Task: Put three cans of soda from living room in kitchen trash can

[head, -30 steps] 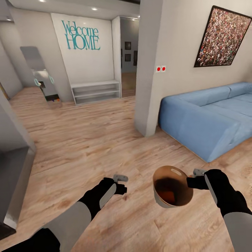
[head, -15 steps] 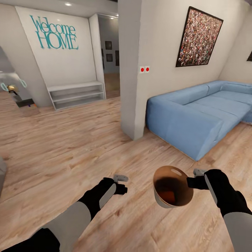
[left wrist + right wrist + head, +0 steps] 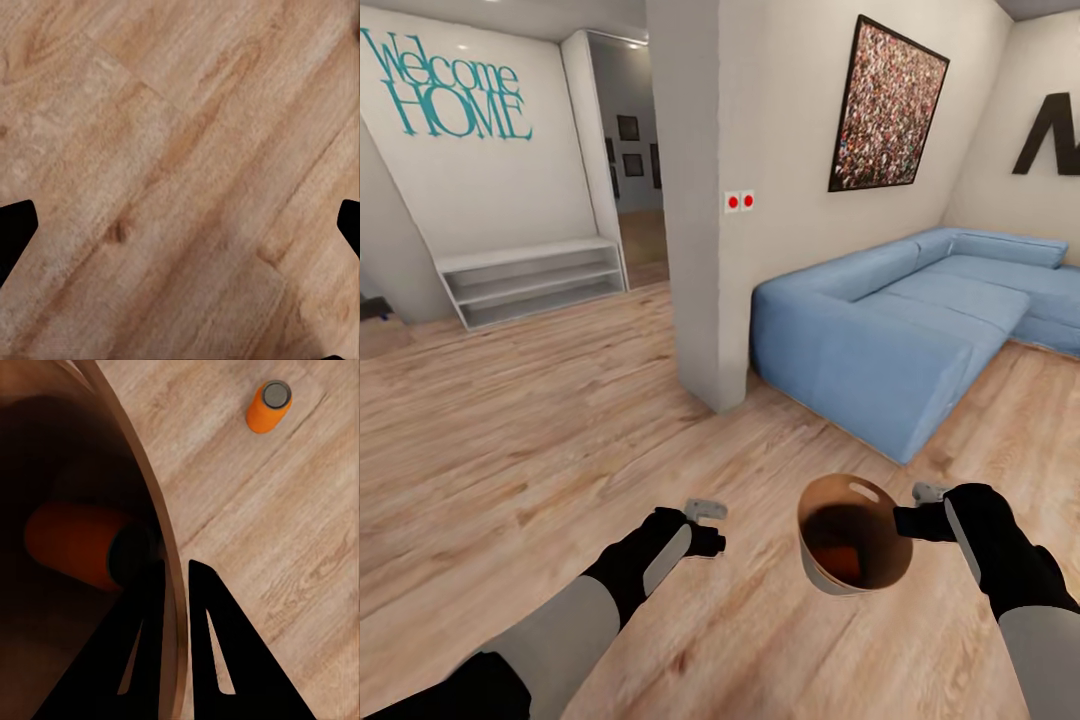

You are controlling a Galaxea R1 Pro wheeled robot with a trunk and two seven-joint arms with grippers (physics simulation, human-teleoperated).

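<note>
My right gripper (image 3: 911,517) is shut on the rim of the copper-brown trash can (image 3: 852,535), which it holds above the wood floor. In the right wrist view its fingers (image 3: 154,607) stand on either side of the trash can's thin wall (image 3: 154,502). One orange soda can (image 3: 82,546) lies on its side inside the bin and shows as an orange patch (image 3: 848,562) in the head view. Another orange soda can (image 3: 268,405) stands upright on the floor beyond the bin. My left gripper (image 3: 705,510) hangs open over bare floor boards, its fingertips (image 3: 15,225) wide apart.
A blue corner sofa (image 3: 890,320) stands ahead on the right. A white wall pillar (image 3: 695,200) rises just left of it. A low white shelf (image 3: 525,282) sits against the far wall at the left, beside a doorway (image 3: 632,160). Wood floor (image 3: 510,430) stretches ahead on the left.
The whole view has swung to the right, so the camera has turned: the sofa and pillar sit further left in the picture. Both arms and the bin keep their places.
</note>
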